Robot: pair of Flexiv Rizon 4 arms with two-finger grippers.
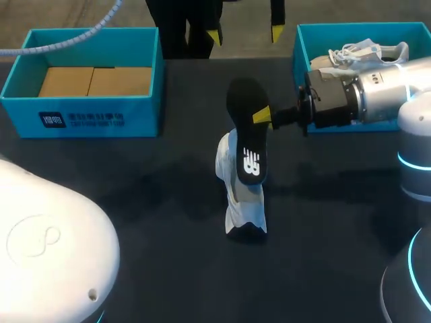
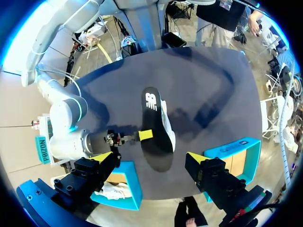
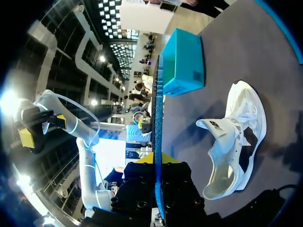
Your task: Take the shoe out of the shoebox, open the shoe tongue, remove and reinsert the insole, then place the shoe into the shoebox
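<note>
My right gripper is shut on the edge of a black insole and holds it in the air over the middle of the table. Below the insole a white shoe rests on the dark table. In the right wrist view the insole shows edge-on between my fingers, with the shoe beside it, its mouth open. My left gripper hangs open high above the far side. In its own view the left gripper looks down on the insole and shoe.
A blue shoebox with brown cardboard inside stands at the far left. A second blue box at the far right holds another white shoe. My right arm reaches in just in front of it.
</note>
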